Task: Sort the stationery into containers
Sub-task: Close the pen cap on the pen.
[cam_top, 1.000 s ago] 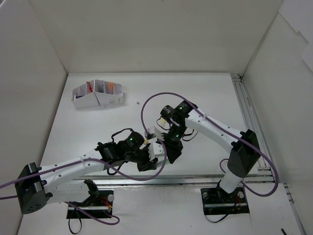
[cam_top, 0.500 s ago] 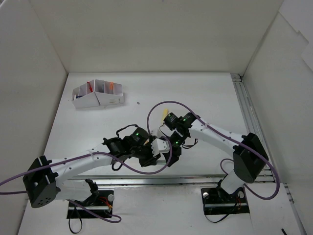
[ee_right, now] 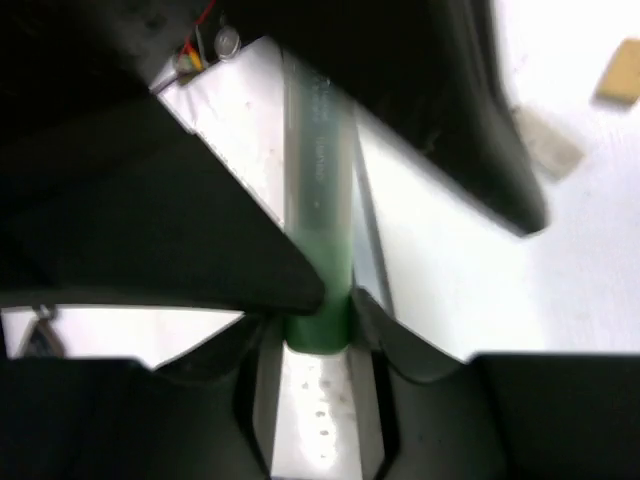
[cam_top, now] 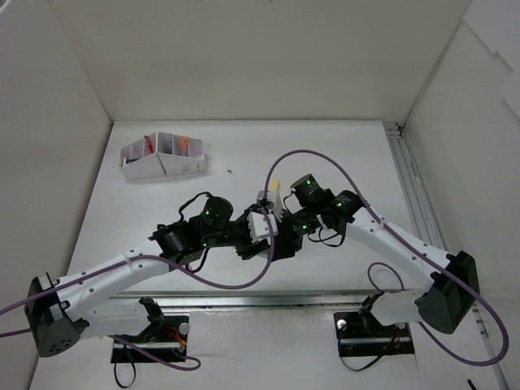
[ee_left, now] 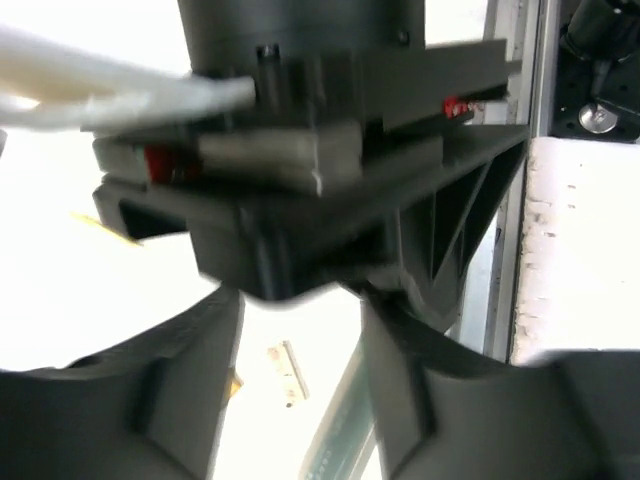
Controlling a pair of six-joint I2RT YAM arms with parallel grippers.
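Observation:
In the right wrist view my right gripper (ee_right: 318, 322) is shut on the end of a green marker (ee_right: 318, 240), which points away from it. The dark body of my left gripper crowds that view on the left. The left wrist view shows my left gripper (ee_left: 300, 400) open, and the marker (ee_left: 335, 440) runs beside its right finger, untouched. From above, both grippers (cam_top: 271, 246) (cam_top: 289, 234) meet at mid-table. The white organizer box (cam_top: 166, 166) stands far off at the back left.
A tan eraser block (ee_left: 285, 372) lies on the table under the left gripper, and another eraser (ee_right: 622, 72) shows at the right wrist view's top right. A small yellow item (cam_top: 276, 185) lies just behind the grippers. The organizer holds a red pen (cam_top: 149, 145) and an orange item (cam_top: 186, 142).
The left gripper's jaws have spread apart and let go of the green marker, while the right gripper stays shut on it. The left wrist has shifted away from the bases.

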